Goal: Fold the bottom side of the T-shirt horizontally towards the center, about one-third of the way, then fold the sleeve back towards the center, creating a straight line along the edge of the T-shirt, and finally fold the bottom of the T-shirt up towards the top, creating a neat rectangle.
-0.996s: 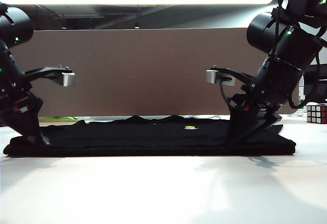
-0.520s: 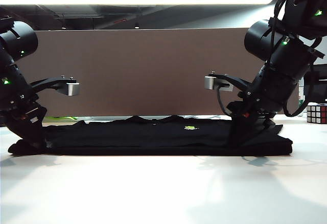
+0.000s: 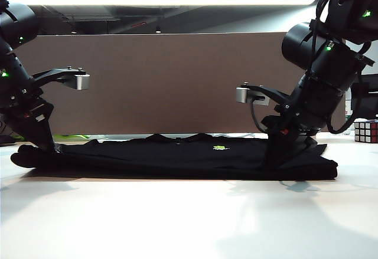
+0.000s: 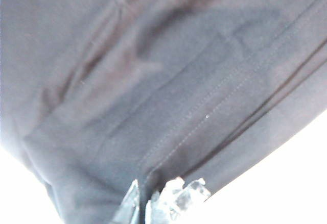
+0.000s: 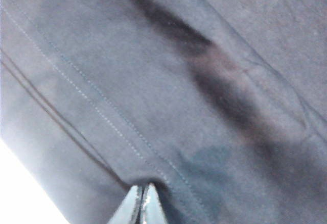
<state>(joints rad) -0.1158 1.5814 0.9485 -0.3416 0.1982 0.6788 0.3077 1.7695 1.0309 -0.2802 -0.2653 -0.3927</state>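
Two grippers are clamped on the near edge of the T-shirt (image 3: 177, 156), one at each end, which looks like the setup for lifting that long edge evenly so it can be folded over without sagging in the middle. The left gripper (image 4: 148, 203) is pinched shut on a stitched hem at the shirt's left end, and the right gripper (image 5: 141, 203) is likewise closed on a double-stitched hem at the right end; cloth is seen puckering into both sets of jaws in the wrist views. The shirt is laid flat on the white table (image 3: 189, 217), spread just in front of the tan divider panel (image 3: 165, 82), with its long axis running side to side across the exterior view. The small neon logo (image 3: 220, 148) sits right of centre, facing up. Which end is the collar can't really be told from here, since it's all black folds. A Rubik's cube (image 3: 366, 131) is parked at the far right, well apart from the shirt.
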